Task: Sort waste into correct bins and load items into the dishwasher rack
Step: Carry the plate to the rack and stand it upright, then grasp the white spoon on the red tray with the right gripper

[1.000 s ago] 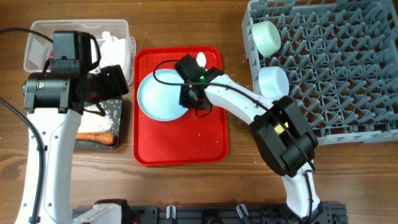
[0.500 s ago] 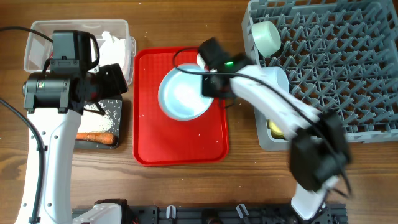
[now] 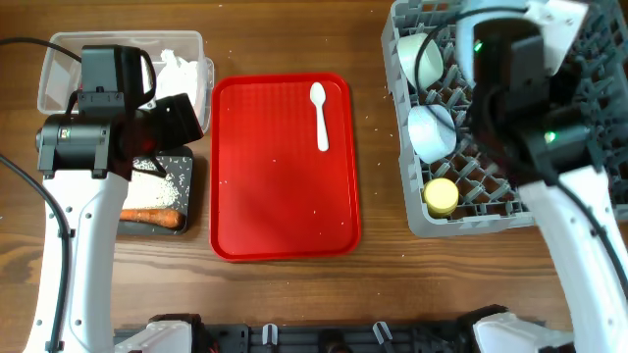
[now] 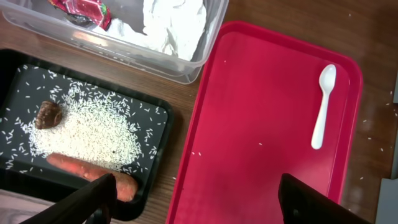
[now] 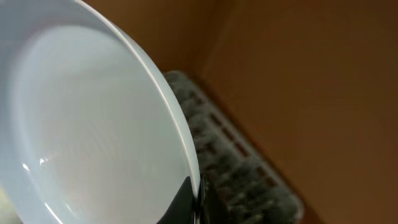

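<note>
My right gripper (image 5: 198,202) is shut on the rim of the pale blue plate (image 5: 93,124) and holds it tilted above the grey dishwasher rack (image 3: 589,167); from overhead the arm partly hides both. Two pale blue bowls (image 3: 417,54) (image 3: 432,132) and the yellow cup (image 3: 441,196) sit in the rack's left side. The white spoon (image 3: 320,116) lies on the red tray (image 3: 285,196). My left gripper (image 4: 199,205) is open and empty above the black tray (image 4: 163,118), which holds rice (image 4: 87,130), the carrot (image 4: 93,171) and the brown scrap (image 4: 48,114). The clear tub (image 4: 208,53) holds the napkin (image 4: 171,25) and the red wrapper (image 4: 81,9).
The red tray lies between the bins and the rack, with a few rice grains on it. The blurred rack edge (image 5: 236,168) shows below the plate in the right wrist view. A black rail (image 3: 324,338) runs along the table's front edge.
My right arm has lifted the plate off the red tray and carried it right, over the rack. The yellow cup now shows. The left arm has not moved.
</note>
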You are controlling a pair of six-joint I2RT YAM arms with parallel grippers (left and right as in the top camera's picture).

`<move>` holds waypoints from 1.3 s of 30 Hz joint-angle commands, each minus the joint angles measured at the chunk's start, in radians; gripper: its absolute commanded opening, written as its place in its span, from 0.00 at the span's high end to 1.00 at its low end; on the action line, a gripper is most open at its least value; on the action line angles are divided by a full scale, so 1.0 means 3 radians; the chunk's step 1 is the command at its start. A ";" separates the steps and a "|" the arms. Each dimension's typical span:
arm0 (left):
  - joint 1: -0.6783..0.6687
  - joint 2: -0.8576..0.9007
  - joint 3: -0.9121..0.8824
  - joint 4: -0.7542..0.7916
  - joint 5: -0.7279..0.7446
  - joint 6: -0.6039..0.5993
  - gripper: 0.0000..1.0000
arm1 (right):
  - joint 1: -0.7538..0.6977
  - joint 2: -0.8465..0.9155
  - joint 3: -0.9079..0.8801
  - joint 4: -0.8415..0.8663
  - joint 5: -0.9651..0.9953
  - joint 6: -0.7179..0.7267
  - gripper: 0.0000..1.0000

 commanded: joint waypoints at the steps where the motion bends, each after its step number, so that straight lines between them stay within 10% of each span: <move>1: 0.0015 0.0010 0.0020 0.0033 -0.0048 -0.0042 0.18 | -0.0336 0.0305 0.0004 0.0195 0.0038 -0.0580 0.96; 14: 0.0015 0.0009 0.0020 0.0038 -0.0047 -0.0041 0.16 | -0.0515 0.1329 0.0004 0.0618 -0.0646 -0.1033 0.95; 15: 0.0015 0.0009 0.0020 0.0032 -0.0047 -0.0042 0.14 | -0.0515 0.1333 0.0004 0.0610 -0.0696 -0.1030 0.84; 17: 0.0015 0.0010 0.0020 0.0003 -0.0047 -0.0041 0.10 | -0.0515 0.1331 0.0004 0.0605 -0.0980 -0.1026 0.23; 19: 0.0015 0.0009 0.0020 -0.0022 -0.0048 -0.0041 0.08 | -0.0511 0.1312 0.0005 0.0617 -0.1076 -0.0991 0.00; 29: 0.0167 0.0009 0.0020 -0.0066 -0.0045 -0.0062 0.00 | 0.0188 0.0540 0.0005 0.0412 -0.3094 -0.0122 0.00; 39: 0.0451 0.0009 0.0020 -0.0173 0.0076 -0.0067 0.00 | 0.0750 0.1882 0.0005 0.1368 -0.3566 0.1372 0.00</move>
